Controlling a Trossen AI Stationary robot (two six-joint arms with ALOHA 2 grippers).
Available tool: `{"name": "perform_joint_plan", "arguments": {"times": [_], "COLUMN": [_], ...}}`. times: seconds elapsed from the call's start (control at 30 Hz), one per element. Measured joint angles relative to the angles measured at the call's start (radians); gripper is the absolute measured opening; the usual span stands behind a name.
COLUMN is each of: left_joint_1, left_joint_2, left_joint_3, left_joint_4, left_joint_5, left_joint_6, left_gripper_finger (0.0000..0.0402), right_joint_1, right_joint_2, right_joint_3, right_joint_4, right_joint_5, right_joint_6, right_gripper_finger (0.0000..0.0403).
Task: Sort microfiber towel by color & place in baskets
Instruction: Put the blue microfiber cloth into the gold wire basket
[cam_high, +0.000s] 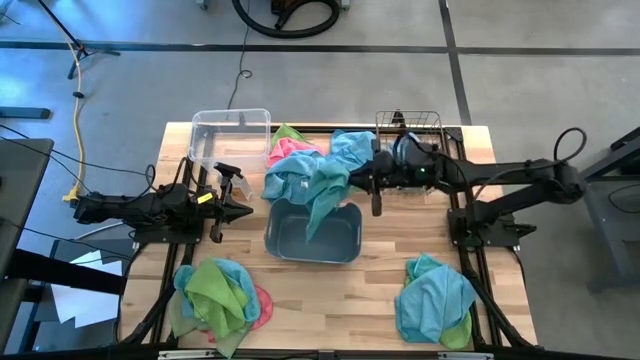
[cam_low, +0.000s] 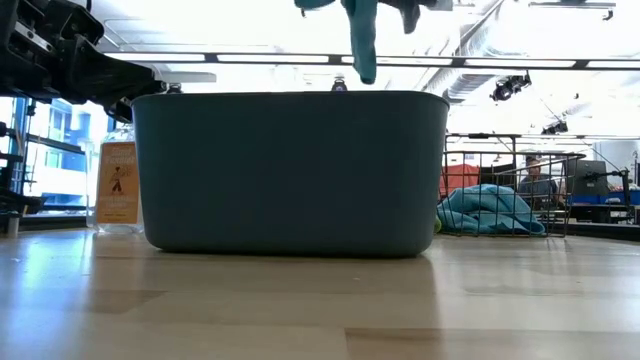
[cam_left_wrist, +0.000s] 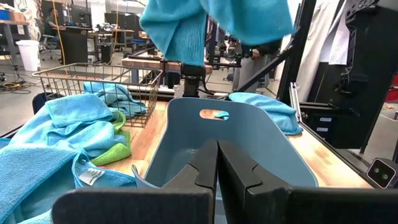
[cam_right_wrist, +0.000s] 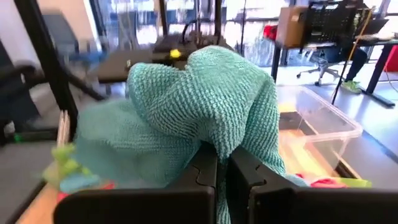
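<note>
Teal towel (cam_high: 318, 190) hangs over grey-blue tub (cam_high: 345, 243), clamped in right tool (cam_high: 362, 181).
Tub lies directly under towel's tail, centre of table (cam_high: 330, 300); left tool (cam_high: 243, 211), fingers together and holding nothing, waits beside tub.

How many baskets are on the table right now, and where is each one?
3. The clear plastic bin is at the far left, the dark wire-mesh basket at the far right, and the grey-blue tub at the centre. None seems hidden.
</note>
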Motion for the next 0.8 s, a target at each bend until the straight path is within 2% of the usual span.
{"name": "perform_joint_plan", "arguments": {"times": [0.17, 0.8], "left_joint_1": [0.000, 0.000], "left_joint_2": [0.000, 0.000], "left_joint_3": [0.000, 0.000], "left_joint_4": [0.000, 0.000], "left_joint_5": [0.000, 0.000], "left_joint_6": [0.000, 0.000], "left_gripper_finger": [0.0000, 0.0000], "right_joint_1": [0.000, -0.002], "right_joint_2": [-0.021, -0.017], "right_joint_3": [-0.124, -0.139], "right_joint_4": [0.288, 0.260], "right_joint_5": [0.014, 0.013], "right_joint_6": [0.077, 0.051], "right_gripper_finger": [0.0000, 0.0000]}}
